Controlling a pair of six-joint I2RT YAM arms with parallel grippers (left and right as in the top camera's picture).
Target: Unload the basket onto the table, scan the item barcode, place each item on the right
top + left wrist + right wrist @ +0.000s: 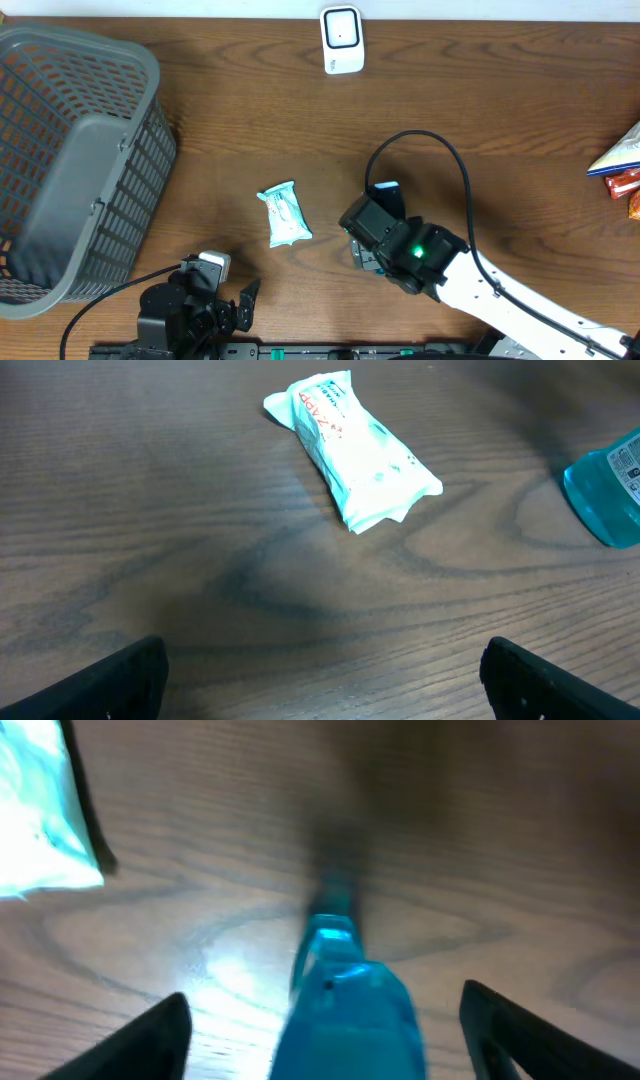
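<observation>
- Two fingers (150, 1040) of the right hand (325, 1000) are seen spread wide in the right wrist view, one at each lower corner, so the hand is open.
- Between them a blue item (345, 1025) is seen, blurred and close to the lens. A gap is left on either side of it, and no grip on it is shown.
- In the left wrist view the blue item is seen at the right edge, down on the wood of the table (250, 120), with a printed label on it.
- From overhead only a small blue part of it is shown, just at the near side of the right arm's black wrist, right of the table's middle.
- A black cable (465, 190) is looped over the table beside the right arm.
- At the near edge of the table the left hand (322, 650) is held open, its fingers wide apart and nothing between them.
- A white and turquoise packet (286, 215) is laid flat ahead of the left hand and to the left of the right hand, apart from the blue item.
- The white scanner (341, 40) is set at the far edge of the table, well apart from the blue item and from both hands.
- A grey slatted basket (130, 200) is placed at the left end of the table.
- Coloured snack packets (625, 165) are cut off by the right edge.
</observation>
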